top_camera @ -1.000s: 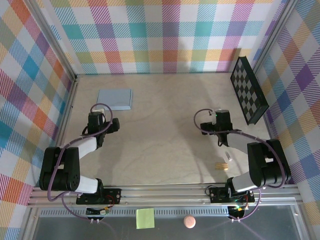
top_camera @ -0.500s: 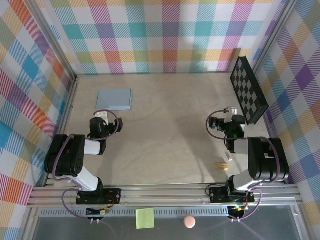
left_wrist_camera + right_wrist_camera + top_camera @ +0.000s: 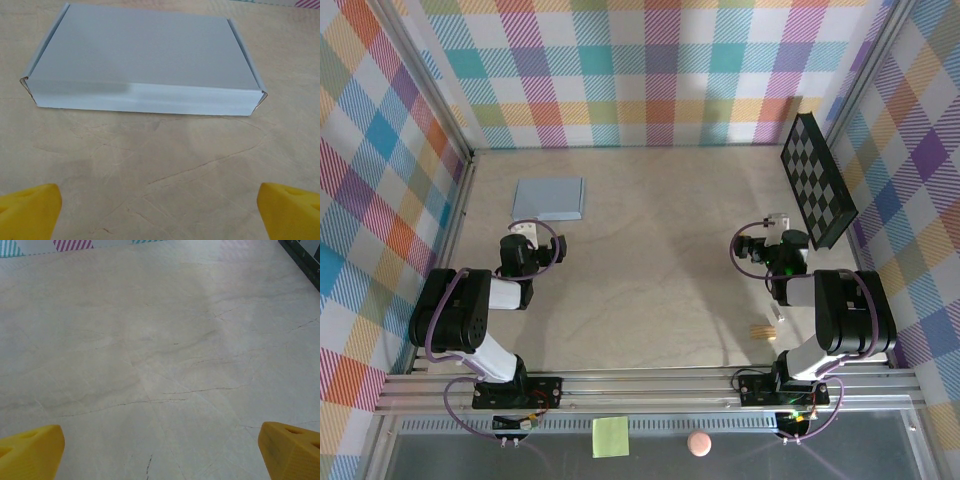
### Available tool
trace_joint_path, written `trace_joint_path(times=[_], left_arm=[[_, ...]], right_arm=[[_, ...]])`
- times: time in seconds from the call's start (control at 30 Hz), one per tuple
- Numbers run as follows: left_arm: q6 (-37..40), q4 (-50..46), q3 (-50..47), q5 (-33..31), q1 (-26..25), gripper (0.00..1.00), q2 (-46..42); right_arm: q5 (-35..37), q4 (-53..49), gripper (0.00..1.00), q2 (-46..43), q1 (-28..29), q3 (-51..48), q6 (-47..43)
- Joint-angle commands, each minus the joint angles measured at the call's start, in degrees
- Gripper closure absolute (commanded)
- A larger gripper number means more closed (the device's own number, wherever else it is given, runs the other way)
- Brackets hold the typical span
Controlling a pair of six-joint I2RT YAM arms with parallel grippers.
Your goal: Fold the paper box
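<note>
Paper box (image 3: 145, 65) beyond left fingers (image 3: 30, 210) (apart)

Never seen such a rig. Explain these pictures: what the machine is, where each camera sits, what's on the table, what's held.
Two robot arms, each ending in a two-finger gripper, are bolted to a table. One picture looks down from above; two come from wrist cameras, the yellow tips being fingers. A flat pale paper box lies on it ahead of the left gripper. A black checkerboard panel leans by the right wall. The right gripper faces bare tabletop. Both grippers are open, holding nothing.
</note>
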Motion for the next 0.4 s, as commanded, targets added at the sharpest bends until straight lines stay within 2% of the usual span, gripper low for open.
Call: trace_joint_path(times=[0.0,0.37], left_arm=[[1.0,1.8,0.8,-0.3,-0.7,0.0,0.1],[1.0,1.9,0.8,-0.4,-0.7,0.0,0.0]], right_arm=[[-1.2,2.1,0.01,-0.2,0.2,1.2,0.6],[-0.3,2.0,0.01,-0.3,0.8,1.1,0.2]])
